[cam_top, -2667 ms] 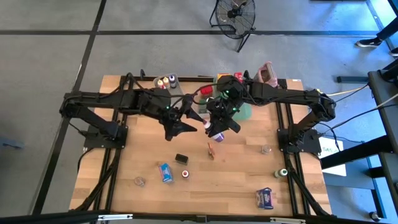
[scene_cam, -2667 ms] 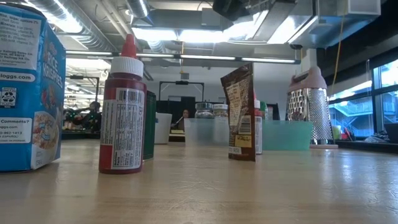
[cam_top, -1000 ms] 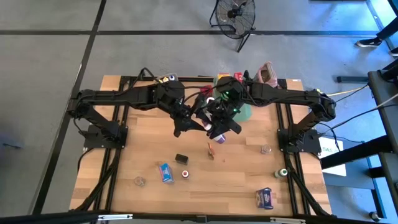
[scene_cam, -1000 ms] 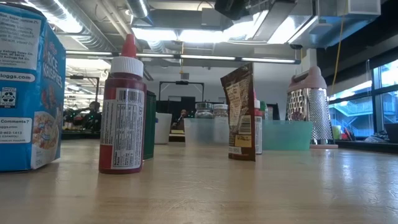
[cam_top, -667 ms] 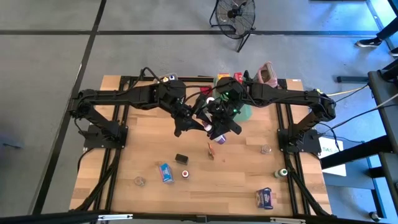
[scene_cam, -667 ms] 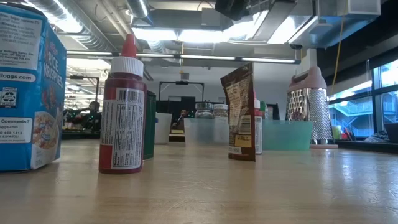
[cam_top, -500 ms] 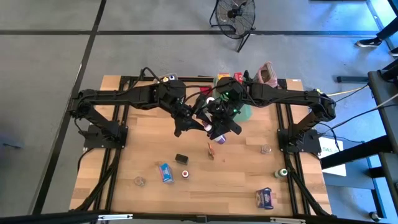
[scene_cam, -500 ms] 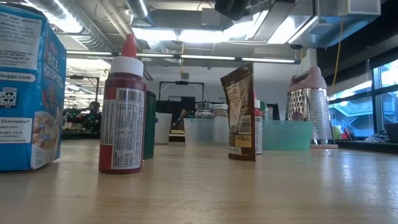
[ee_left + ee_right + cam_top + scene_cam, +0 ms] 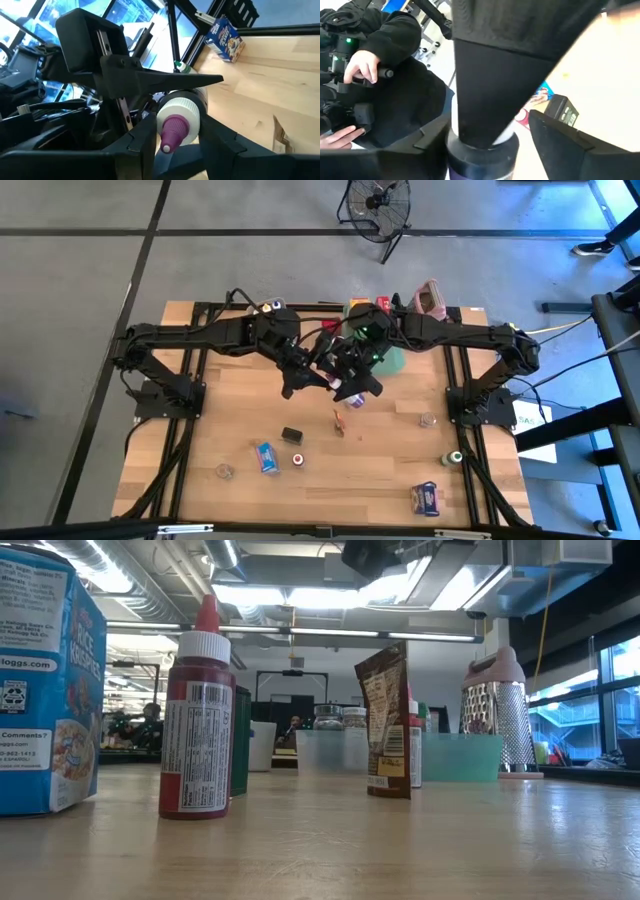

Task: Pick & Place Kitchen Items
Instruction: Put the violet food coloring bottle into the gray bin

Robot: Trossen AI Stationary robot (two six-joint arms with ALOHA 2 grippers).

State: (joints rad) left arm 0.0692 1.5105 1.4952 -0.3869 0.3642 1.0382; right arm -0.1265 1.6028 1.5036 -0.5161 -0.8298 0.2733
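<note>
Crowded middle and far edge, open bench at the near-left and between the scattered items

Both arms met over the bench's point(image 9: 220, 420) middle, the left pincer point(image 9: 312, 379) and right pincer point(image 9: 348, 383) just beside each other around a white-capped bottle point(image 9: 178, 116), so nothing could pass between them. The far edge was blocked by a teal tray point(image 9: 462, 756), a clear bin point(image 9: 330, 750) and a grater point(image 9: 496, 710). Nearer, a brown packet point(image 9: 340, 423), a black box point(image 9: 292, 435), a blue box point(image 9: 266, 457) and a red-capped bottle point(image 9: 298, 460) stood close together. The left side and the stretch toward the right were bare wood, apart from a small jar point(image 9: 428, 420), a green-capped bottle point(image 9: 453, 458) and a blue packet point(image 9: 427, 499) well apart.
</note>
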